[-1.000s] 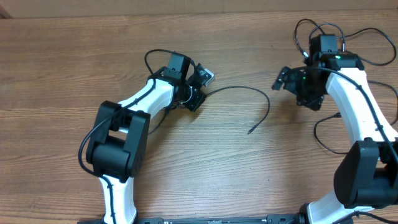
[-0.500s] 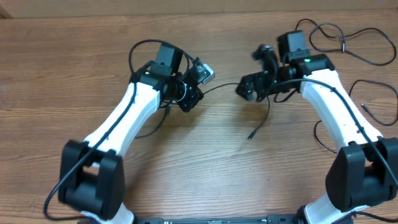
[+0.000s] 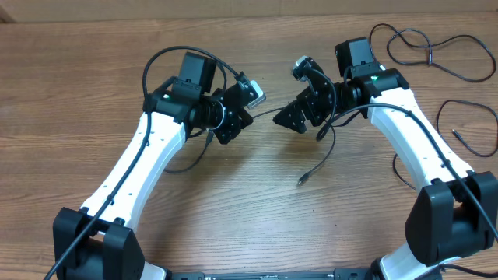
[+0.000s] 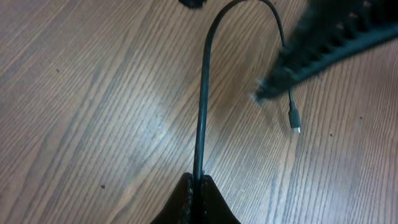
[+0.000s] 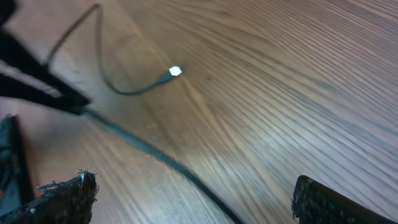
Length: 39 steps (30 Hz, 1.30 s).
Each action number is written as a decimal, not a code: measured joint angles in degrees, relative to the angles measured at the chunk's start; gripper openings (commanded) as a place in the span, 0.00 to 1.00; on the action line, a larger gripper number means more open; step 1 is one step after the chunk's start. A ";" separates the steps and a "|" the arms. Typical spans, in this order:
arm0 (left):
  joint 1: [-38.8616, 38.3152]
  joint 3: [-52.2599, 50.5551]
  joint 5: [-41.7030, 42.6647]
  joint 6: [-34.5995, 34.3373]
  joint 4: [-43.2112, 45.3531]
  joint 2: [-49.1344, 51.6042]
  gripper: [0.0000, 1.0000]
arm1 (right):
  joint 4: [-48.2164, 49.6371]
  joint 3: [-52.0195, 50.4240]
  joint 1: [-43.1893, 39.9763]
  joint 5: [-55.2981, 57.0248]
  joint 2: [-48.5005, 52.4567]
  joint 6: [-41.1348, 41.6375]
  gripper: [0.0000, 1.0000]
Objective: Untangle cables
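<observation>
My left fingers are squeezed shut on one end of a thin black bendy cord. The cord runs out in front of them, curves round and ends in a small silver plug over the brown wooden tabletop. My right fingers are spread wide and hold nothing, and the cord passes between them. I think I should close them softly on it, then pull slowly. More black cords lie well behind my right fingers. I see no words to read.

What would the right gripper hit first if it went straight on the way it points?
Probably the thin black cable crossing between the right gripper's open fingers, then the wooden table; depth unclear.
</observation>
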 measured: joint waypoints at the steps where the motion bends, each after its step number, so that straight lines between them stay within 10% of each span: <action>1: 0.00 0.00 0.24 0.02 0.35 0.00 0.04 | -0.28 0.00 0.00 -1.14 0.00 -0.92 1.00; 18: 0.00 -0.04 6.84 0.17 3.34 0.00 0.04 | -4.44 0.00 0.00 -10.86 0.00 -11.04 0.91; 36: 0.00 -0.04 7.48 0.15 3.54 0.00 0.04 | -2.99 -0.15 2.08 -13.11 0.00 -13.40 0.04; 39: 0.00 -0.04 7.56 0.15 3.50 0.00 0.04 | -3.04 -0.15 2.10 -13.09 0.00 -12.98 0.04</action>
